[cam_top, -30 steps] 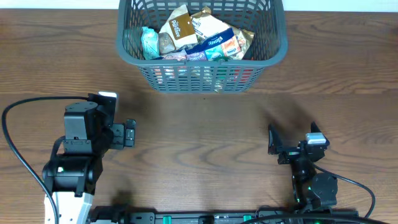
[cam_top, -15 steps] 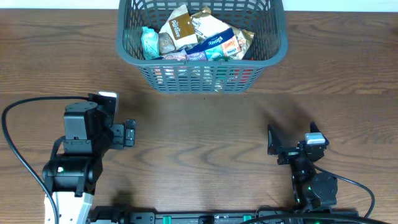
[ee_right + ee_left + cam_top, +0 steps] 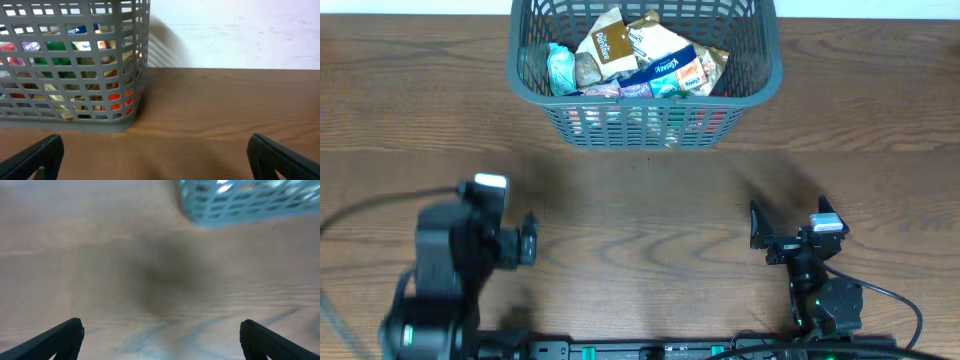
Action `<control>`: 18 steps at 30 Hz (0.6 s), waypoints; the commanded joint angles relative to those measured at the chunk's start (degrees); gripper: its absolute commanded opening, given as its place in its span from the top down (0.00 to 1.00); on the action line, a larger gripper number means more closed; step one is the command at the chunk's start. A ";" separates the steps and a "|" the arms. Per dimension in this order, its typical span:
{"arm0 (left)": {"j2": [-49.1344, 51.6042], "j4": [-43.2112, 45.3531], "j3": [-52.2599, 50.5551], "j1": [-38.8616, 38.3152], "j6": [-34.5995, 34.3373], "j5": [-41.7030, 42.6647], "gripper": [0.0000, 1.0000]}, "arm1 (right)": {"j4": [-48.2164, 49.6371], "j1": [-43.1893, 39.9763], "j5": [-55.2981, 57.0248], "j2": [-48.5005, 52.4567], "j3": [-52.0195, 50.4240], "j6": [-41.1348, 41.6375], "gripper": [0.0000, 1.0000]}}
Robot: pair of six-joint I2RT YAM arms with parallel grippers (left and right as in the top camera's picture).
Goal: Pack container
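Your wood-grain bench (image 3: 650, 190) carries the container (image 3: 640, 125) at its far edge, midway between the arms. It is a grey rectangular basket with lattice sides and a thick rim, heaped with snack packets (image 3: 640, 55). Your left gripper (image 3: 161, 330) has its jaws spread wide, holding nothing; the right gripper (image 3: 155, 145) likewise. Both sit well apart from the container. The left arm (image 3: 445, 270) is blurred overhead.

The light is bright and even. From overhead the left arm (image 3: 445, 275) looks smeared. The left wrist view is all fuzzy, with a soft dark shadow on the table (image 3: 60, 245). The right wrist view is sharp; the basket (image 3: 70, 65) throws a stripy shadow on the wall (image 3: 240, 30).
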 commanded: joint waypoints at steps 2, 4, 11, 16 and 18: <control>-12.61 2.23 -7.21 -1.01 -3.74 0.42 0.01 | -0.26 -0.57 -0.42 -0.11 -0.11 -0.66 0.01; -17.44 5.86 -12.09 -1.01 -4.44 0.42 0.02 | -0.24 -0.57 -0.42 -0.11 -0.11 -0.66 0.01; -26.84 35.43 -31.04 -1.01 -5.57 -0.72 0.02 | -0.26 -0.57 -0.42 -0.11 -0.11 -0.66 0.01; -27.45 57.66 -41.38 -1.01 -5.55 -6.40 0.01 | -0.26 -0.57 -0.42 -0.11 -0.11 -0.66 0.01; -27.74 62.82 -44.33 -0.98 -5.55 -8.09 0.02 | -0.24 -0.57 -0.42 -0.11 -0.11 -0.66 0.01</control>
